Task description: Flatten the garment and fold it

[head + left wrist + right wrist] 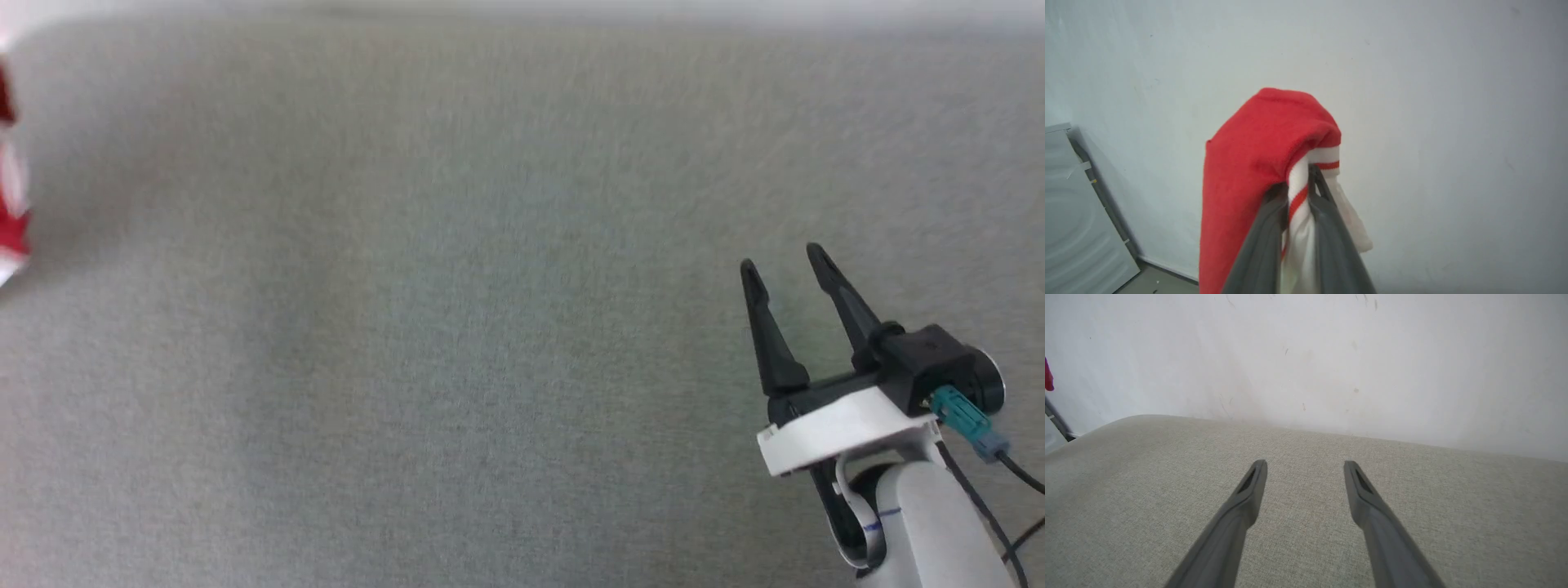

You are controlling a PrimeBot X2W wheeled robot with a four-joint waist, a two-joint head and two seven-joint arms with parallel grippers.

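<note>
Low at the right of the head view, the right hand [784,265] hovers over the grey woven surface [408,327], its two dark fingers apart with nothing between them. The left hand [1306,173] is clamped on the white, red-striped sleeve end of the red T-shirt [1249,163], which drapes over its fingers, held up before a pale wall [1453,102]. A strip of the shirt shows at the head view's left edge.

Grey-beige woven fabric surface [457,327], rounded far corner
</note>
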